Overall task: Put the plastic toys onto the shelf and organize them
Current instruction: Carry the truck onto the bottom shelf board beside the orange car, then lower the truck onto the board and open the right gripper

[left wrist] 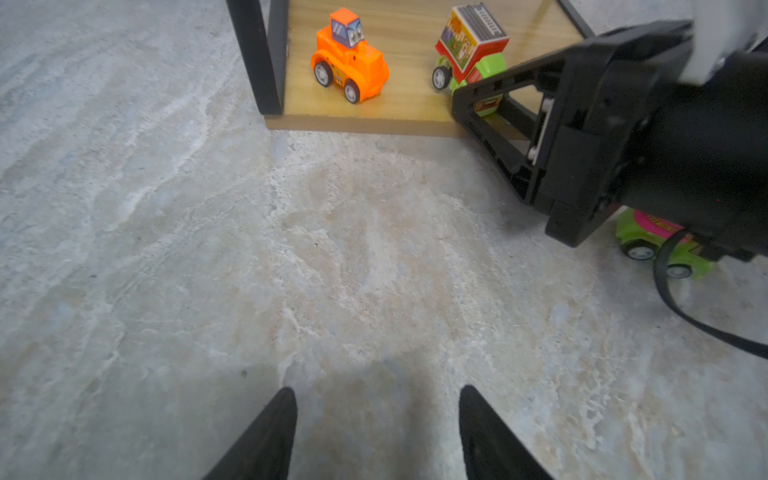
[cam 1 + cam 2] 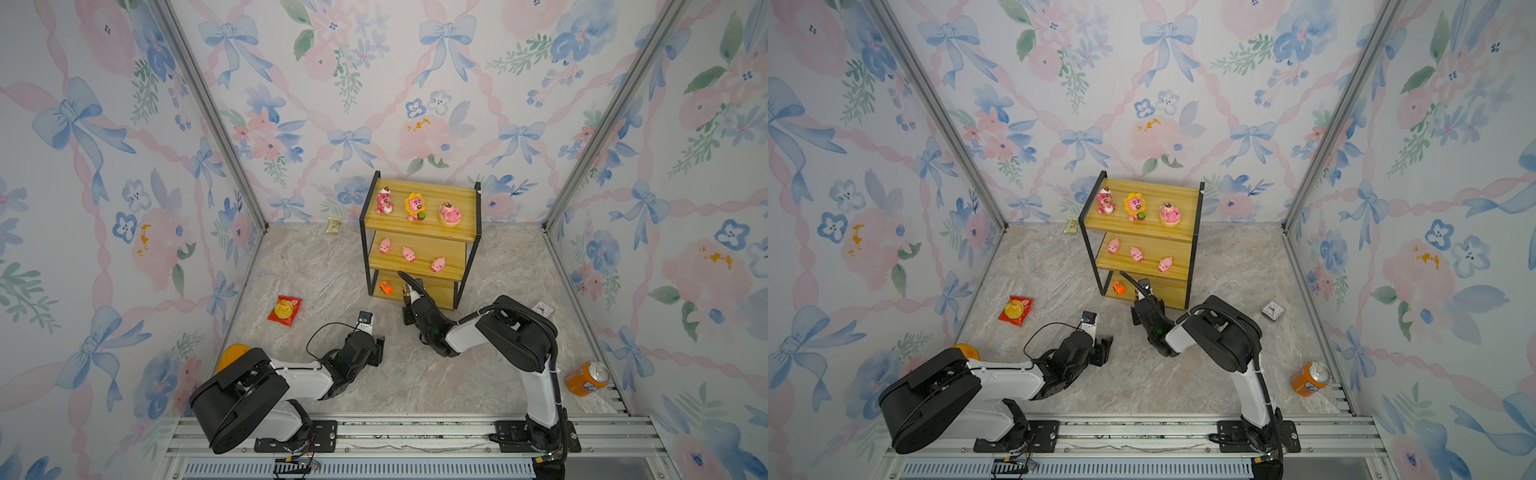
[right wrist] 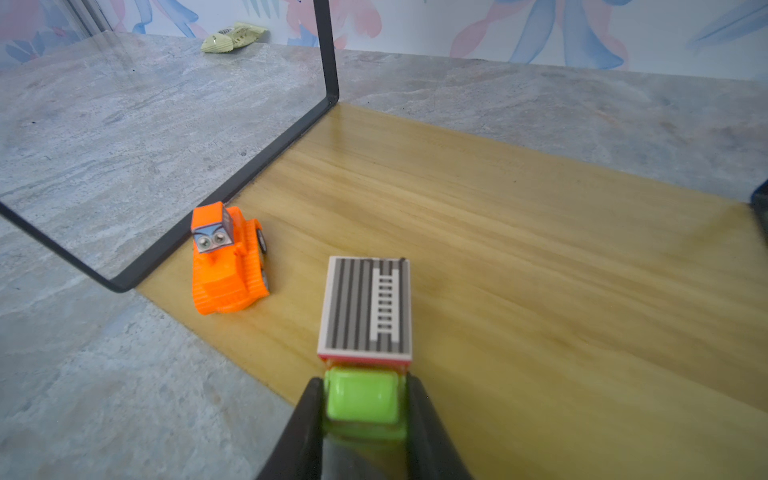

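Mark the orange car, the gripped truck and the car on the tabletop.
orange car [image 3: 224,274], right wrist view, on its body.
striped-roof truck [image 3: 365,307], right wrist view, on its roof.
pink-green car [image 1: 633,232], left wrist view, green body.

Three pink bears [image 2: 411,206] line the yellow shelf's [image 2: 432,232] top board and three pink pigs [image 2: 409,254] the middle one, while an orange car [image 2: 386,287] sits at the bottom board's nine o'clock end, a green-cabbed truck [image 3: 365,307] tilts in the right gripper [image 3: 365,399] at its three o'clock, and a pink-green car [image 1: 648,241] stands on the floor near the shelf's six.
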Action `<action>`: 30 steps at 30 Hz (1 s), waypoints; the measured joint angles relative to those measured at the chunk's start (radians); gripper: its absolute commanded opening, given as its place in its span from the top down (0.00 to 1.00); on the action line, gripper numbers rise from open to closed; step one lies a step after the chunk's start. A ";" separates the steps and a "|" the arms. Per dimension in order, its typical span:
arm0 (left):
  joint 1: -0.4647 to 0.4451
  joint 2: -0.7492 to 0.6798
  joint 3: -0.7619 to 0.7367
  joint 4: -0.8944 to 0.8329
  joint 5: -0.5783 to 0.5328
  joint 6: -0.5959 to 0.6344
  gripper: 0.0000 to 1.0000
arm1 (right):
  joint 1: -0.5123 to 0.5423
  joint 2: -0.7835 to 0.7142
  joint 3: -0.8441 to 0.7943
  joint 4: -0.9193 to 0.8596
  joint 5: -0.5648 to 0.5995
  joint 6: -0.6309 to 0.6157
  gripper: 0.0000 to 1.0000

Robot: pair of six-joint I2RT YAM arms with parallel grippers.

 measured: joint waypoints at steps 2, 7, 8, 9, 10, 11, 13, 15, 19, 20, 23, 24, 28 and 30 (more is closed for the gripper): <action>0.000 0.000 0.000 0.000 0.000 0.000 0.37 | 0.000 0.002 0.006 -0.005 -0.003 0.000 0.79; 0.006 0.006 0.001 0.001 0.003 0.000 0.37 | -0.006 0.009 0.023 -0.016 -0.013 0.000 0.79; 0.006 0.008 0.001 0.001 0.004 0.000 0.37 | -0.006 0.009 0.024 -0.018 -0.013 0.000 0.79; 0.007 0.010 0.001 0.001 0.005 0.000 0.37 | -0.007 0.009 0.025 -0.019 -0.014 0.000 0.79; 0.009 0.012 0.001 0.001 0.007 0.000 0.37 | -0.007 0.009 0.025 -0.020 -0.014 0.000 0.79; 0.010 0.013 0.001 0.001 0.007 0.000 0.37 | -0.007 0.009 0.026 -0.021 -0.014 0.000 0.79; 0.010 0.018 0.001 0.001 0.007 0.000 0.37 | -0.008 0.009 0.029 -0.025 -0.014 0.000 0.79; 0.011 0.021 0.001 0.001 0.009 0.000 0.37 | -0.010 0.009 0.035 -0.034 -0.021 0.000 0.79; 0.011 0.021 0.003 0.002 0.014 0.000 0.37 | -0.018 0.009 0.045 -0.049 -0.027 0.000 0.79; 0.012 0.021 0.004 0.003 0.015 0.000 0.37 | -0.020 0.009 0.046 -0.052 -0.029 0.000 0.78; 0.016 0.021 0.005 0.008 0.018 0.000 0.37 | -0.021 0.009 0.047 -0.055 -0.029 0.000 0.78; 0.017 0.022 0.006 0.008 0.018 0.000 0.37 | -0.021 0.009 0.047 -0.056 -0.029 0.000 0.78; 0.017 0.022 0.006 0.011 0.018 0.000 0.37 | -0.021 0.009 0.051 -0.063 -0.029 0.000 0.78; 0.019 0.026 0.006 0.014 0.019 0.000 0.37 | -0.021 0.009 0.058 -0.074 -0.029 0.001 0.78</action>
